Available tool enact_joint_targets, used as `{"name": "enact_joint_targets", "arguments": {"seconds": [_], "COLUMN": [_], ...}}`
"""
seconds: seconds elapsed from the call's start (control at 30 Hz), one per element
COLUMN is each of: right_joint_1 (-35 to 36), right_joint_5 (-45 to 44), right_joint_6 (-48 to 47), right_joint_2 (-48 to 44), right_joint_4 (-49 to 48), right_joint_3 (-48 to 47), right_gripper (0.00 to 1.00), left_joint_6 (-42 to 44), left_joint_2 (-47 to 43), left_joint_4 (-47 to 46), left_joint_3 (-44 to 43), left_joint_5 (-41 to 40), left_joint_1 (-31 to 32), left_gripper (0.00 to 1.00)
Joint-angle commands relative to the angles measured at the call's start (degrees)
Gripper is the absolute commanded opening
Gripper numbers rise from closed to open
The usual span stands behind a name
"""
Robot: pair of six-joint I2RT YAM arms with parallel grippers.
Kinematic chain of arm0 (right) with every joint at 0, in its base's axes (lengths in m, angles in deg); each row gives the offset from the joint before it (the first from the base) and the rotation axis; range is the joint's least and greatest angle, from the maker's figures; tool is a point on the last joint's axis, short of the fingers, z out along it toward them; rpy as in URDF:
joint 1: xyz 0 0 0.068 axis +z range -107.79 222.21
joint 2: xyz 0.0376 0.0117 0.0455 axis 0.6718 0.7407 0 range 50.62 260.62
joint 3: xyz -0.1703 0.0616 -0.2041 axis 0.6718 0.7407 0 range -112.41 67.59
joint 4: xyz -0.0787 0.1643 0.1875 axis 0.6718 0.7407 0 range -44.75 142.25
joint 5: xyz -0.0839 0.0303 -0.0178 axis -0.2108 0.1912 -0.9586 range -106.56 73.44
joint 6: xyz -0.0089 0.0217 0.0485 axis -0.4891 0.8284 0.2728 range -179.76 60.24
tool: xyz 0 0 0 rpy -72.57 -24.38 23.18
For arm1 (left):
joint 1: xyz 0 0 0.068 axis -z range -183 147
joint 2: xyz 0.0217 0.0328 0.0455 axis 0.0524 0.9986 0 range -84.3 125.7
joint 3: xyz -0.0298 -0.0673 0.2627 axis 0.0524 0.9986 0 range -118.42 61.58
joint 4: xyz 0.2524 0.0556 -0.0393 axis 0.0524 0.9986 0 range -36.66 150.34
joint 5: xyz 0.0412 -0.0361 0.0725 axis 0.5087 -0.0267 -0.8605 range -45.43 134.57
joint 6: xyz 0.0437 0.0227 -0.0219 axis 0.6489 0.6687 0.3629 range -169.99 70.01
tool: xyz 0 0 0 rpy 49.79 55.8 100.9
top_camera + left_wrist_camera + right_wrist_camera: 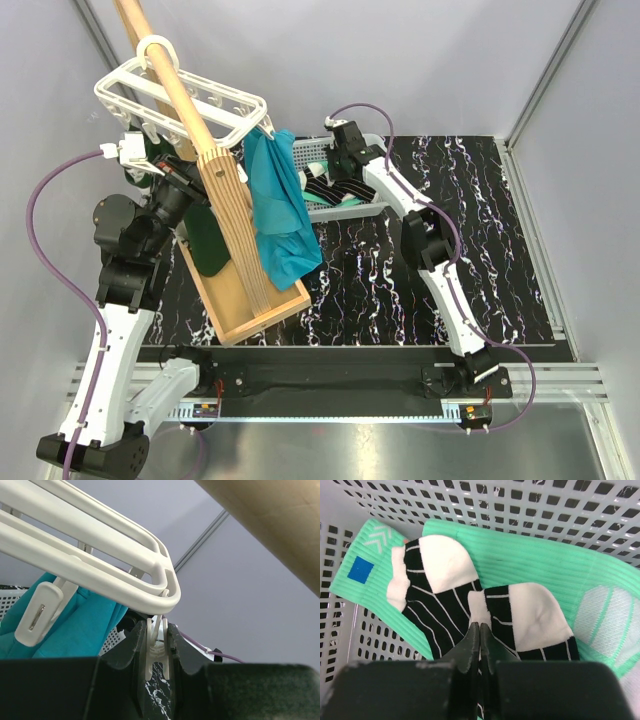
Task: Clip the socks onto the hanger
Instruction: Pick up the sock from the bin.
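**Right jaws clenched in the basket, left pinching a clip**

Down in the basket, the right gripper (480,632) has its jaws clenched tight, tips together and pressed onto a striped sock (437,622). Has it caught any fabric? The tips cover that spot, so I cannot tell. A second striped one lies just beside it, both on top of the mint socks (530,565), and the whole lot sits in the basket (520,500).

Up high, the left gripper (157,655) is grasping a clip (155,629), one finger on each side. That clip hangs at the corner of the hanger (100,575), which hooks over the pole (165,75), with a teal cloth (280,215) pegged alongside.

I read this step as the pick: one sock to come out while the left holds a clip ready. The next move calls for a clean lift, then feeding the sock's edge up into that clip.

The clip's lower end is cut off behind the left fingers, so I cannot tell whether its mouth is open. From above, the pole hides the tips of the left gripper.
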Motion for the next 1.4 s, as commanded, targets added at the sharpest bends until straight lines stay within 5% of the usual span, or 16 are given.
{"name": "enact_joint_targets", "arguments": {"seconds": [0.0, 0.37, 1.03, 1.37], "right_joint_1": [-0.02, -0.11, 0.68, 7.97], "right_joint_5": [-2.14, 0.85, 13.86, 15.7], "right_joint_6": [0.42, 5.16, 18.61, 22.83], "right_joint_2": [0.06, -8.46, -46.34, -61.46], "right_joint_4": [-1.63, -3.83, -15.7, -17.36], "right_joint_3": [-3.06, 2.29, 35.69, 44.75], "right_gripper": [0.0, 0.0, 0.0, 0.0], "left_joint_6": [-0.23, -0.93, -3.13, -4.53], "left_joint_2": [-0.55, -0.55, -0.64, 0.68], "left_joint_4": [-1.61, -1.96, -4.07, -5.91], "left_joint_3": [-0.59, -0.32, 0.64, 0.56], "left_joint_5": [2.18, 2.62, 3.68, 5.7], "left_joint_1": [-0.2, -0.37, -1.08, -1.26], "left_gripper": [0.0, 0.0, 0.0, 0.0]}}
